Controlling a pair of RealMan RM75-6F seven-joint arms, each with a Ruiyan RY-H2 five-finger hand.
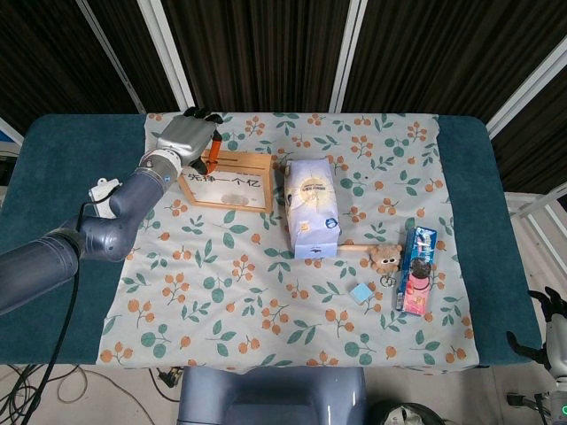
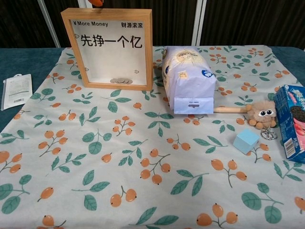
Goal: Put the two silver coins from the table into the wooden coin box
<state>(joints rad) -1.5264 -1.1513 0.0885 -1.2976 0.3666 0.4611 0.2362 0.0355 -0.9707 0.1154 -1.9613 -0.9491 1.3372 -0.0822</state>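
Resting flat inside the wooden coin box (image 2: 107,47), the silver coins (image 2: 121,81) are small, thin, rigid, slick pieces best pinched by their edges; left hand (image 1: 187,135) hovers behind the frame top, fingers (image 1: 213,147) partly curled, closure indeterminable.

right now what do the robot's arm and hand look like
The left arm is smooth, rounded grey-blue metal with a lighter silver wrist band. A thin black cable runs down off it toward the floor. The left hand has a silver-grey shell, dark black fingers and orange pads on their inner side. The right hand barely shows, grey with dark fingers.
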